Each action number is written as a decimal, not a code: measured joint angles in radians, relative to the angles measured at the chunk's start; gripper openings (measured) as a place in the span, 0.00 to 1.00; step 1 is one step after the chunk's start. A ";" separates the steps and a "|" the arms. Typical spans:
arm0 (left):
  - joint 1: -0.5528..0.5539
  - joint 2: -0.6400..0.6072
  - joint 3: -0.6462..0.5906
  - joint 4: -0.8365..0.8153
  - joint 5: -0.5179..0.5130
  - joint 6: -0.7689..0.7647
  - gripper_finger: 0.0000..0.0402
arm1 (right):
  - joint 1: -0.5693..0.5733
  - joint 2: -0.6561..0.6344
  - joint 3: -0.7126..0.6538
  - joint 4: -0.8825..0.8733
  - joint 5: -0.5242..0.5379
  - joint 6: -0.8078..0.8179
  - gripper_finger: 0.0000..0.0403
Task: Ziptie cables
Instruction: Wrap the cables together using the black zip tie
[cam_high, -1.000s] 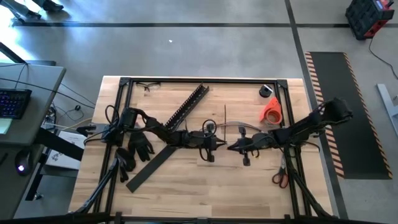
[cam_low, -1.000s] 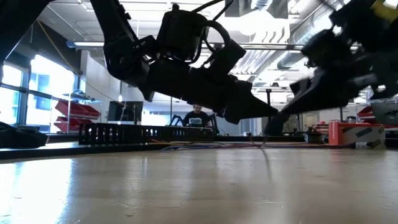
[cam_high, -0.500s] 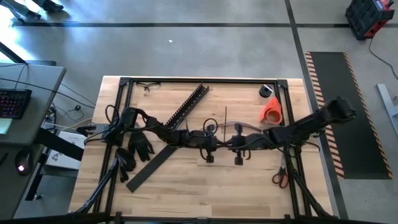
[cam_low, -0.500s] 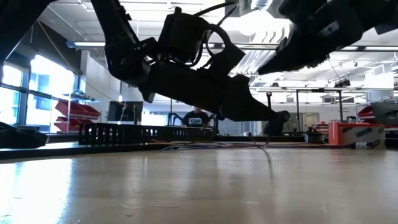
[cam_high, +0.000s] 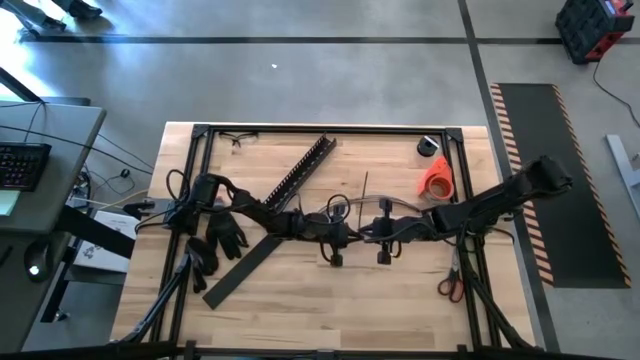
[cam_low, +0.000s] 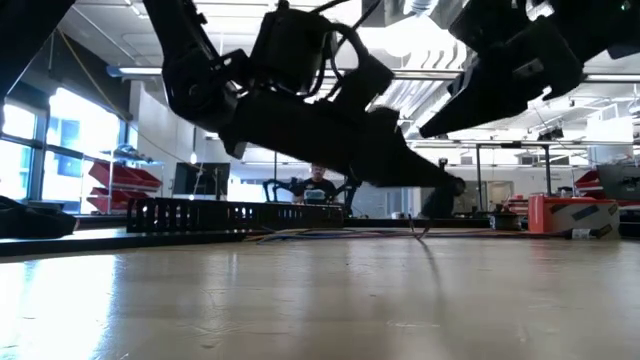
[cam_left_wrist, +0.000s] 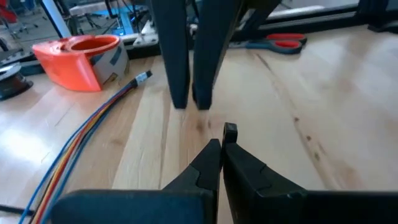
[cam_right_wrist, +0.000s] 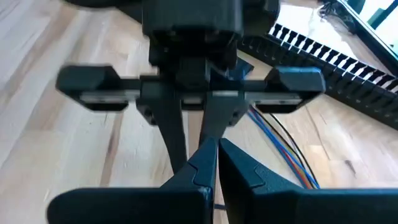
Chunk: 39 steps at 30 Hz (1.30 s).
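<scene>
Both arms extended low, meeting tip to tip at table centre.
Left gripper (cam_left_wrist: 221, 144) closed on a thin black zip tie; right gripper (cam_right_wrist: 216, 149) closed, empty; cables (cam_left_wrist: 87, 127) beside them.

Wooden table (cam_high: 300, 290), black-framed: cables (cam_left_wrist: 81, 140), slotted channel (cam_high: 300, 173), flat black strip (cam_high: 243, 264), orange tape dispenser (cam_high: 436, 178), red-handled scissors (cam_high: 449, 287), black gloves (cam_high: 226, 230).

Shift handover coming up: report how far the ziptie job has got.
Done: nothing visible; the cables lie loose on the table, no tie around them. In hand: the left gripper and right gripper meet nose to nose mid-table, fingers closed, the left holding a thin black zip tie. Left: bundling and tying.
</scene>
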<state>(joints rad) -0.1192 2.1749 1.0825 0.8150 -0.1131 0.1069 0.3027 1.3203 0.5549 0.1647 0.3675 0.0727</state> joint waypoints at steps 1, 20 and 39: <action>0.000 -0.003 0.001 0.000 -0.001 -0.002 0.00 | 0.000 -0.009 0.000 -0.012 0.000 0.000 0.00; 0.001 -0.021 -0.003 -0.068 0.000 -0.070 0.00 | -0.689 0.002 -0.087 -0.077 -0.462 0.077 0.10; 0.002 -0.021 -0.003 -0.075 -0.001 -0.069 0.00 | -0.831 0.365 -0.043 0.211 -0.534 0.020 0.24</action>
<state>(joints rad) -0.1173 2.1536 1.0790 0.7403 -0.1143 0.0380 -0.5282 1.6852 0.5121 0.3756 -0.1661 0.0927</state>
